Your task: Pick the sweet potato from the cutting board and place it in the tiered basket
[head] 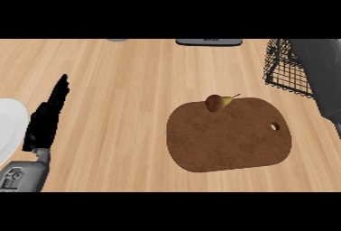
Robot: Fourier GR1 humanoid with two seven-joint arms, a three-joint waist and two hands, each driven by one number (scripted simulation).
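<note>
Looks like a kitchen to us. We've got a pale wood-grain tabletop with a brown cutting board sitting on it, a sweet potato at the board's far edge, a black wire basket off beyond its right corner, and a white plate well left of it.

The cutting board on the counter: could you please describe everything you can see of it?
The dark brown, rounded wooden cutting board lies flat on the light wooden counter, right of centre. It is a broad rounded rectangle with a small round hole near its right edge. A reddish-brown sweet potato sits at its upper edge, with a small yellow stemmed fruit right beside it. No hand touches the board. The black wire basket stands beyond its upper right corner, apart from it.
</note>
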